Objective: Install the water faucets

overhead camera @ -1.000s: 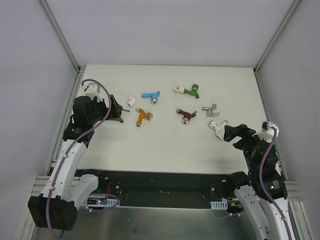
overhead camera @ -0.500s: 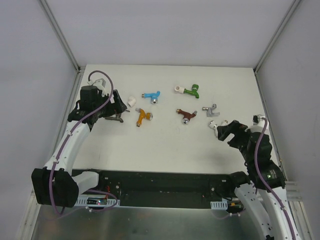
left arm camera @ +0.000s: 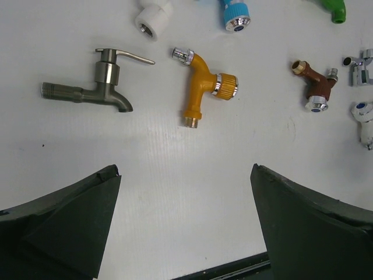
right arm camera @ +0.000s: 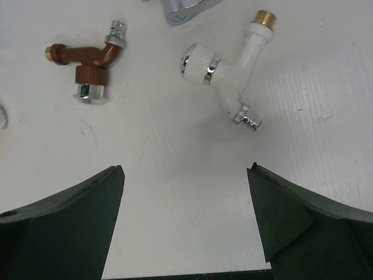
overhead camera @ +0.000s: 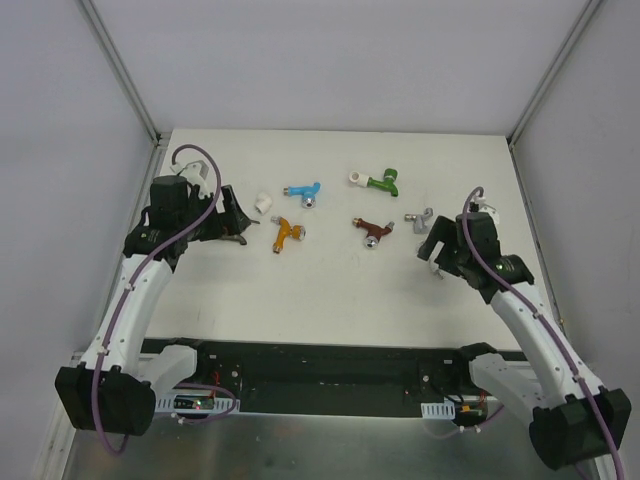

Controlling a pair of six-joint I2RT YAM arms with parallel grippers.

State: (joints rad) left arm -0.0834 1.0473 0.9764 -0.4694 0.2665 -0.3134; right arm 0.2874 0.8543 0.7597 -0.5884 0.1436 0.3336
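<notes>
Here we look down on a white table (overhead camera: pixel 330 290) with two robot arms at its near edge. The left gripper (left arm camera: pixel 185 175) hangs over the table's left side. Its two dark fingers (left arm camera: pixel 70 227) are spread wide with nothing between them.

Just ahead of it, in its wrist view, a dark metal tap (left arm camera: pixel 96 88) with a lever handle lies on its side. The orange faucet (left arm camera: pixel 205 87) lies to the right of that. Beyond these, a short white pipe fitting (left arm camera: pixel 152 18) and the blue faucet (left arm camera: pixel 234 14) sit at the far edge of that view.

The green faucet (overhead camera: pixel 381 183) lies farthest back on the table, right of centre, with a white piece at its left end. The brown faucet (right arm camera: pixel 90 61) lies near the middle, and the grey faucet (overhead camera: pixel 424 221) is just to its right.

The right gripper (right arm camera: pixel 185 172) hangs over the right side, fingers likewise parted wide and holding nothing. Directly ahead of it the white faucet (right arm camera: pixel 230 76) lies flat on the table, its brass thread pointing away, untouched. From above, this gripper partly hides the white faucet. All the faucets lie loose and apart from each other.
</notes>
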